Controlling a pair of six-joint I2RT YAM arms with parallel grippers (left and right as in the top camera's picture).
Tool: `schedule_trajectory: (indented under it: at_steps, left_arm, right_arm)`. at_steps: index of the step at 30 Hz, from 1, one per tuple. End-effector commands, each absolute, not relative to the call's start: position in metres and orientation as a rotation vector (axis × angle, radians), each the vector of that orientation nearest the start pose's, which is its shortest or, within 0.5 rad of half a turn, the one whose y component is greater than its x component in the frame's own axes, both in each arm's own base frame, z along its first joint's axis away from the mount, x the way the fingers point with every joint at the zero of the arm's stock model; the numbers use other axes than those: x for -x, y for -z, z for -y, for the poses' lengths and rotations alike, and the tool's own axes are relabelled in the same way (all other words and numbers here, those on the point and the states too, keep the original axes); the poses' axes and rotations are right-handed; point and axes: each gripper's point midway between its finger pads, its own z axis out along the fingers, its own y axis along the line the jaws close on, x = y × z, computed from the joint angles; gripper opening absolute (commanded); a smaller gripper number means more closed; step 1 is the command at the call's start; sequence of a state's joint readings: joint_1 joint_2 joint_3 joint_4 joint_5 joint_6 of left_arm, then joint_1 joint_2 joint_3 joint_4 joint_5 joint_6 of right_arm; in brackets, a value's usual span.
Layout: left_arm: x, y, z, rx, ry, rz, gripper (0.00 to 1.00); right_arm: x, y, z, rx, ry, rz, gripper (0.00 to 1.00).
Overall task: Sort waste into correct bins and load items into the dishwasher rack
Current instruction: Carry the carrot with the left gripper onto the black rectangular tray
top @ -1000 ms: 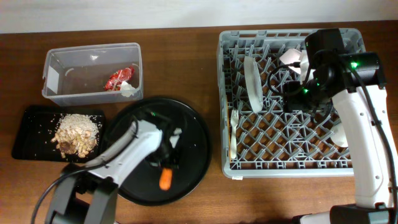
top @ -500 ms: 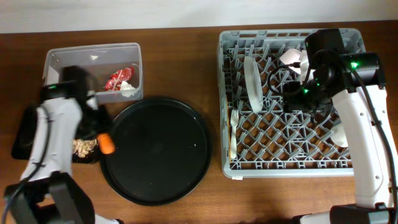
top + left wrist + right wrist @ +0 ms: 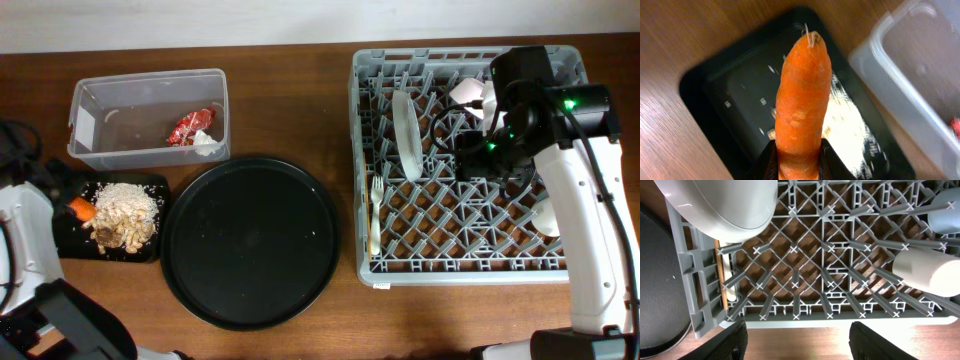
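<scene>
Carrot (image 3: 802, 100) is grasped at one end by the left fingers (image 3: 766, 165), which are clenched on it. It is held over the left part of the shallow black tray (image 3: 62, 242), just beside the heap of beige food scraps (image 3: 125, 212); whether it touches the tray cannot be told. Just beyond the tray, the clear tub (image 3: 148, 156) is seen with a red wrapper (image 3: 190, 126) and a white tissue (image 3: 207, 145) inside. A large round black tray (image 3: 250, 240) lies on the tabletop (image 3: 300, 100) between the bins and the grey rack (image 3: 460, 275). In the rack a white plate (image 3: 405, 135) is stood on edge, a fork (image 3: 376, 215) is laid at its left side and a white cup (image 3: 930, 272) lies at its right side. The right fingers (image 3: 732, 342) are spread wide over the rack's near edge, with nothing grasped.
</scene>
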State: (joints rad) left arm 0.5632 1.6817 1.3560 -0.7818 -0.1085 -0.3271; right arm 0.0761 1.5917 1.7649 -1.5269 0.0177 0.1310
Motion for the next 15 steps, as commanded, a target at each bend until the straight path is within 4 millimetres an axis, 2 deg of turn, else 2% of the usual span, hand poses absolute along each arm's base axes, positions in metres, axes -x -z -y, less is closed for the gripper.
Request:
schedule_trajectory:
  at_steps: [1,8,12,14,15]
  left_arm:
    - [-0.331,-0.121,-0.267,1.290,-0.328,-2.363,0.04]
    - [-0.318,-0.078,-0.286,1.383,-0.368,-2.421,0.04]
    - [-0.315,-0.067,-0.288,1.405,-0.362,-2.442,0.05]
    - [-0.315,-0.065,-0.288,1.407,-0.362,-2.445,0.19]
    - [-0.315,-0.065,-0.288,1.407,-0.362,-2.445,0.22]
  right_arm:
    - [-0.309,-0.238,-0.020,-0.090,-0.014,-2.929,0.68]
    - [-0.309,-0.238,-0.020,-0.090,-0.014,-2.929,0.68]
    - [-0.309,-0.238,-0.020,-0.090,-0.014,-2.929,0.68]
    - [-0.309,-0.238,-0.020,-0.090,-0.014,-2.929,0.68]
    - [-0.309,-0.238,-0.020,-0.090,-0.014,-2.929,0.68]
